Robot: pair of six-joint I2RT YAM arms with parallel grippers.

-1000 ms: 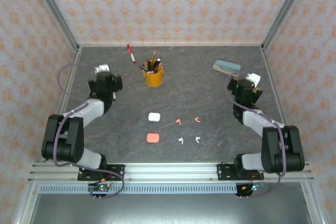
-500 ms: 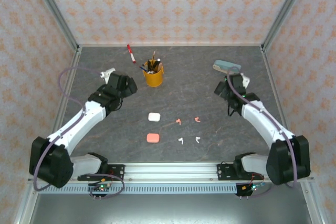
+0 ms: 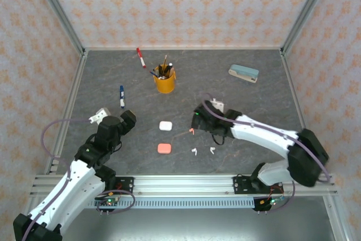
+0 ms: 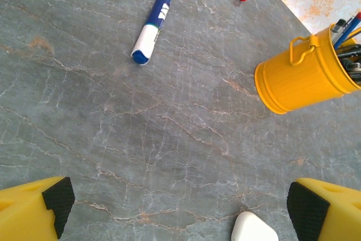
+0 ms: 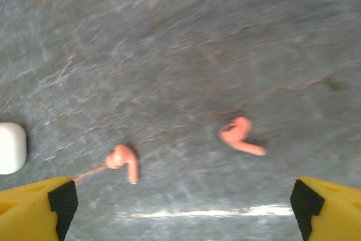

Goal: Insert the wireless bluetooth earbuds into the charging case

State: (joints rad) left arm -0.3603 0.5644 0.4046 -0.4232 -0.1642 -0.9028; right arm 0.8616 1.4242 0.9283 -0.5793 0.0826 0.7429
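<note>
Right end effector (image 5: 183, 204) stands wide open over two salmon-pink earbuds (image 5: 123, 159) lying loose and apart on the table (image 5: 225, 38). The wrist view shows both; the top view shows one pink earbud (image 3: 192, 131) beside the arm. Left end effector (image 4: 177, 201), wide and empty, faces the white case (image 4: 254, 228), yellow bucket (image 4: 299, 80) and blue marker (image 4: 151, 23). White earbuds (image 3: 193, 151) and the pink case (image 3: 164, 148) lie nearer the bases. A second ago the right arm stood at the far right edge and the left arm farther out. Bare table surrounds each earbud.
</note>
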